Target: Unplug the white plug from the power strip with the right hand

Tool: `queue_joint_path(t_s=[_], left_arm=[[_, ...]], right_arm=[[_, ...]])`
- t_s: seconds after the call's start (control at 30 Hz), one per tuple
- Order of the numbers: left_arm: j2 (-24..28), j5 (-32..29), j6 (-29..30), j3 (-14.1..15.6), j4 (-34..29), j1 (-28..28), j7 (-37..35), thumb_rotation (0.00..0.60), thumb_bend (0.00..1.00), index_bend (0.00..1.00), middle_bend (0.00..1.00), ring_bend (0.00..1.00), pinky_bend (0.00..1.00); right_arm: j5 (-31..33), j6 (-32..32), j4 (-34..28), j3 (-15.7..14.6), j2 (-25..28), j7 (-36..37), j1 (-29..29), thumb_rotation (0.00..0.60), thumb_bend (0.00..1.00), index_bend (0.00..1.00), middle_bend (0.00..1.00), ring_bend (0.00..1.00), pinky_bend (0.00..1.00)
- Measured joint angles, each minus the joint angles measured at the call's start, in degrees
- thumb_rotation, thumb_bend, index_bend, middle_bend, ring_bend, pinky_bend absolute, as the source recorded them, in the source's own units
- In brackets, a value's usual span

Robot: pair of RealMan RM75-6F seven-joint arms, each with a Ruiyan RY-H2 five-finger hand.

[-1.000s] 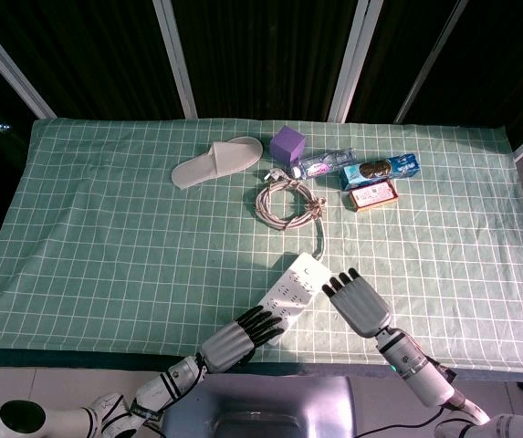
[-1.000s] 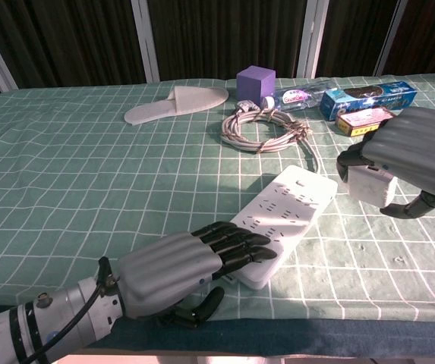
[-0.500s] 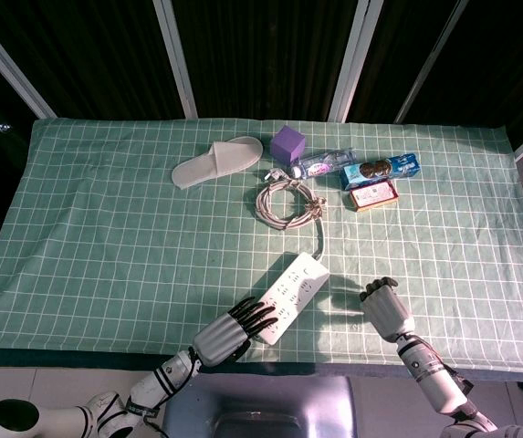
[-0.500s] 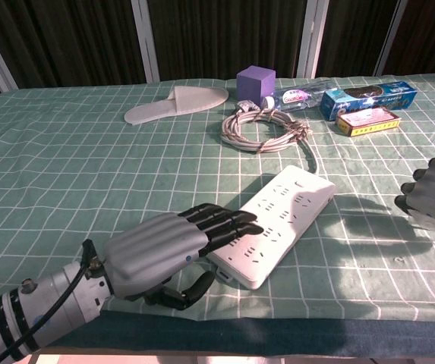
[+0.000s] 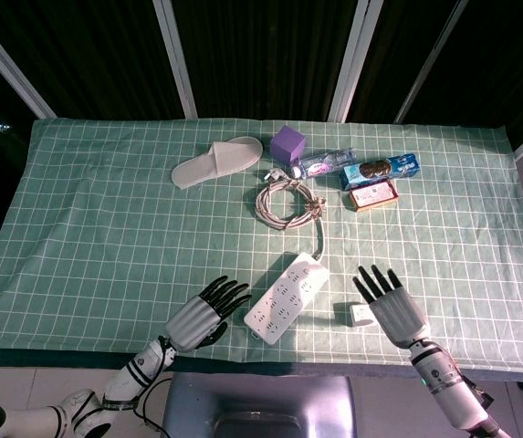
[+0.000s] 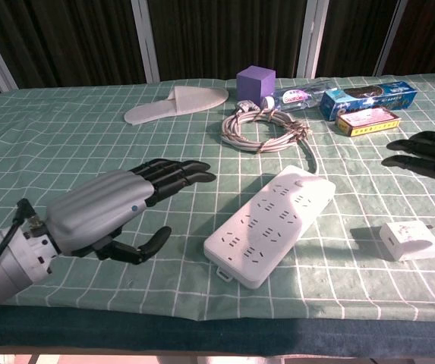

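Released since a moment ago, one boxy white plug [image 6: 409, 240] lies beside one socketed power strip [image 6: 272, 222]; left hand [image 6: 103, 208] and right hand [image 5: 392, 306] spread, empty.

No legible text on anything.
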Motion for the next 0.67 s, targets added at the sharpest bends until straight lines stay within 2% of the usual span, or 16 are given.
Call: queue_joint_path(t_s=[0.07,0.17,0.3,0.43,0.57,0.67], left_arm=[[3.25,-0.46,1.34,0.34,-1.42,1.44,0.55,0.600,0.59,0.00,0.00,0.00,0.03],[8.11,-2.20,2.39,0.68,-3.71,3.56,1.19,0.600,0.59,0.00,0.00,0.00,0.03],[15.97,-7.48,3.89,0.89,-7.22,8.01,2.85,0.600,0.58,0.00,0.00,0.00,0.03],[20.49,-10.40,7.35,1.58,-9.11,13.45,5.33,0.600,0.57,0.00,0.00,0.00,0.03],[21.96,-10.72,12.00,2.10,-9.07,17.29,4.60,0.600,0.57,0.00,0.00,0.00,0.03],[23.16,-10.58,12.27,1.93,-9.08,17.86,1.77,0.600,0.57,0.00,0.00,0.00,0.03]], right_arm=[[-1.43,3.48,-1.16,0.00,1.88,5.27,-1.84,0.600,0.16,0.00,0.00,0.00,0.10],[-2.99,9.15,-1.74,0.20,4.35,13.68,-5.05,0.600,0.16,0.00,0.00,0.00,0.01],[-4.18,16.07,-0.61,0.67,6.71,25.46,-9.66,0.600,0.16,0.00,0.00,0.00,0.00],[-4.82,22.30,3.69,1.28,8.18,37.01,-14.97,0.600,0.16,0.00,0.00,0.00,0.00],[-5.32,24.49,7.33,2.21,9.20,41.53,-17.73,0.600,0.16,0.00,0.00,0.00,0.00],[-4.35,23.29,7.78,3.17,9.71,42.20,-18.04,0.600,0.16,0.00,0.00,0.00,0.00]])
